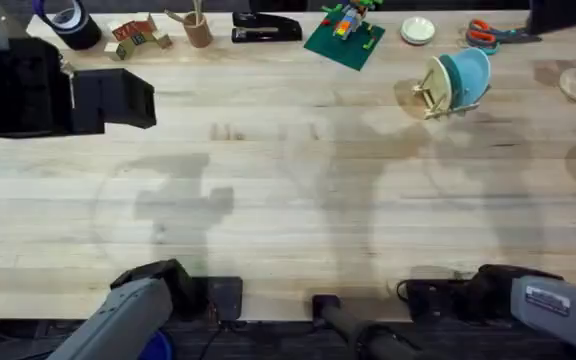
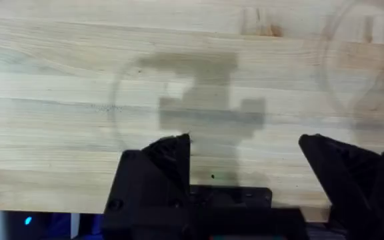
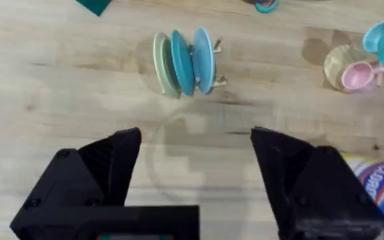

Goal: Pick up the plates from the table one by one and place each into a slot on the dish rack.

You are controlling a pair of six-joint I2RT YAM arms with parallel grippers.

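Black and blocky, the left gripper (image 2: 245,157) hangs over bare pale planks of the light wooden table (image 2: 59,73), its two fingers (image 2: 169,160) spread wide with nothing between them, and its own shadow lies on the grain beneath. Seen from overhead, both arms reach out from the near edge of the table, the left gripper at the upper left and the right at the upper right.

The right gripper (image 3: 195,163) is likewise parted and empty, its black fingers (image 3: 119,160) set well apart above the wood. Beyond them stands the small light-wood dish rack with thin dowel pegs (image 3: 217,63), and three small round plates stand on edge in its slots: a cream plate (image 3: 161,63), a turquoise-blue plate (image 3: 181,61) and a pale blue plate (image 3: 202,59), side by side.

In the overhead view the rack (image 1: 430,98) with its plates (image 1: 466,76) sits at the far right of the table. Near it lie orange-handled scissors (image 1: 488,33), a small white dish (image 1: 417,30) and a green building-brick baseplate (image 1: 344,40); a black stapler (image 1: 266,28) rests farther left.
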